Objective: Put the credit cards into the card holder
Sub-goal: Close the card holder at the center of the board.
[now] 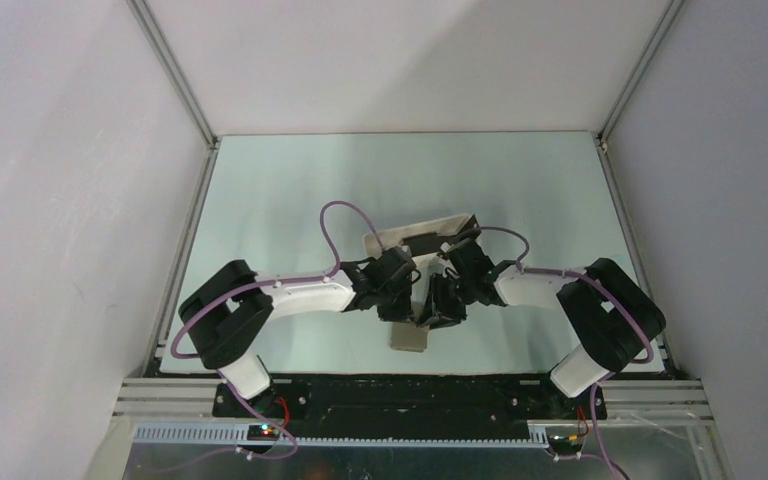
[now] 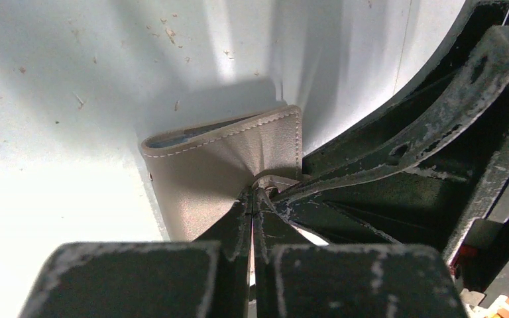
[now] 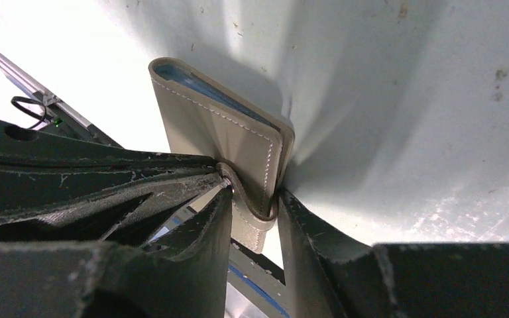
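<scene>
Card holder [image 3: 212,126]: folded, unopened; left end effector [image 2: 253,195] pinched on its tab [image 3: 248,212]; right end effector [image 3: 255,195] clamped across its edge (nothing loaded yet).

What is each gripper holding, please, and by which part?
Left gripper pinches the card holder by its closing tab; right gripper straddles the tab-side edge, seemingly gripping.
</scene>
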### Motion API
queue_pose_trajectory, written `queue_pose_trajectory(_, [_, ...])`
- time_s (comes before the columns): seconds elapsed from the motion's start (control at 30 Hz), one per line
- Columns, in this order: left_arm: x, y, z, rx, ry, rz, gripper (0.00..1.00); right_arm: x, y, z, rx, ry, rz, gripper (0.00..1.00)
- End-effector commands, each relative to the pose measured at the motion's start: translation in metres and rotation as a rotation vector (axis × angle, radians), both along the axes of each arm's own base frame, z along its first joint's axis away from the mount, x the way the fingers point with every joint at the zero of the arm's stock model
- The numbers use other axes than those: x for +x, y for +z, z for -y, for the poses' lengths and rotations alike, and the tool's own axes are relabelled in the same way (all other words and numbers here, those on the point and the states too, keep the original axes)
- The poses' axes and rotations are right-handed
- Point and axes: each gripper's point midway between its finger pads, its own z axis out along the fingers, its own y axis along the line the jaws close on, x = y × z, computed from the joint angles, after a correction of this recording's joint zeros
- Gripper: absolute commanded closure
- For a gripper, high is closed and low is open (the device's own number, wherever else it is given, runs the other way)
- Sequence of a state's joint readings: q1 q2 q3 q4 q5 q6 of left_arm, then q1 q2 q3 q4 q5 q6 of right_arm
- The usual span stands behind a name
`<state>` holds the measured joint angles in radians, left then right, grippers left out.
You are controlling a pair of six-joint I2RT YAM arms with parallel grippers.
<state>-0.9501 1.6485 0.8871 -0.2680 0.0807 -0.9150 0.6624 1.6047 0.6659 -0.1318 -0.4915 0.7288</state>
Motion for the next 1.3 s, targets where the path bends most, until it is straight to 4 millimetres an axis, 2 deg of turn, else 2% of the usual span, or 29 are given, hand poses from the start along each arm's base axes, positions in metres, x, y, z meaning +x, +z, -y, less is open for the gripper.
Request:
queue_pose_trajectory(0.0, [-0.007, -0.010, -0.005, 0.062, -0.021, -0.005, 1.00, -0.026, -0.074, 0.063, -0.399, 0.010, -0.026, 0.65])
queue_pose_trajectory(0.23, [-0.011, -0.014, -0.008, 0.090, -0.018, -0.018, 1.00, -0.027, -0.080, 0.072, -0.539, 0.043, -0.004, 0.70])
queue_pose_trajectory(0.47, [-0.016, -0.020, -0.013, 0.134, -0.013, -0.032, 1.00, -0.031, -0.087, 0.081, -0.639, 0.063, -0.016, 0.83])
queue_pose_trajectory(0.63, [-0.021, -0.021, -0.015, 0.186, -0.032, -0.040, 1.00, -0.035, -0.090, 0.089, -0.699, 0.077, -0.035, 0.98])
queue_pose_trajectory(0.8, [-0.019, -0.022, -0.021, 0.271, -0.034, -0.012, 1.00, -0.030, -0.089, 0.091, -0.721, 0.095, -0.004, 1.00])
queue_pose_trajectory(0.87, [-0.020, -0.021, -0.022, 0.277, -0.037, -0.009, 1.00, -0.028, -0.082, 0.086, -0.689, 0.101, 0.023, 0.95])
queue_pose_trajectory(0.93, [-0.019, -0.018, -0.021, 0.270, -0.037, -0.003, 1.00, -0.027, -0.071, 0.074, -0.609, 0.106, 0.041, 0.82])
queue_pose_trajectory(0.97, [-0.019, -0.017, -0.021, 0.268, -0.036, -0.001, 1.00, -0.026, -0.067, 0.071, -0.583, 0.097, 0.045, 0.68])
queue_pose_trajectory(1.0, [-0.018, -0.015, -0.020, 0.263, -0.035, 0.003, 1.00, -0.024, -0.057, 0.066, -0.542, 0.084, 0.064, 0.62])
queue_pose_trajectory(1.03, [-0.018, -0.014, -0.020, 0.261, -0.035, 0.006, 1.00, -0.022, -0.051, 0.062, -0.507, 0.070, 0.066, 0.51])
queue_pose_trajectory(1.1, [-0.017, -0.012, -0.020, 0.257, -0.031, 0.011, 1.00, -0.016, -0.034, 0.055, -0.427, 0.030, 0.088, 0.40])
queue_pose_trajectory(1.17, [-0.016, -0.010, -0.019, 0.251, -0.030, 0.017, 1.00, -0.012, -0.016, 0.051, -0.337, -0.018, 0.110, 0.33])
queue_pose_trajectory(1.27, [-0.014, -0.007, -0.019, 0.245, -0.021, 0.026, 1.00, -0.007, -0.001, 0.049, -0.247, -0.065, 0.126, 0.29])
